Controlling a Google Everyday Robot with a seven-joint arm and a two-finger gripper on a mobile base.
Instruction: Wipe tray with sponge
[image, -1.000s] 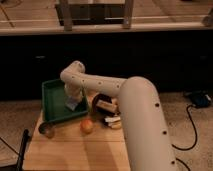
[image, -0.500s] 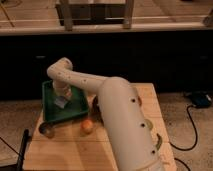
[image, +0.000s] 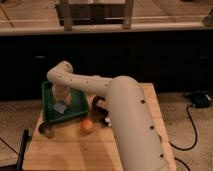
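Observation:
The green tray (image: 76, 106) sits tilted at the left of the wooden table. The pale blue-grey sponge (image: 60, 107) is above the tray's floor near its left side. My gripper (image: 62, 101) reaches down into the tray from the white arm and is shut on the sponge, holding it above the tray's floor. The arm hides the tray's far right part.
An orange fruit (image: 87, 126) lies on the table just in front of the tray. A small brownish item (image: 49, 132) lies by the tray's front left corner. A dark bowl (image: 98, 103) and a small white cup (image: 106, 120) sit right of the tray, partly behind my arm.
My gripper has moved with the sponge from the tray's right side to its left, and then toward the front of the tray.

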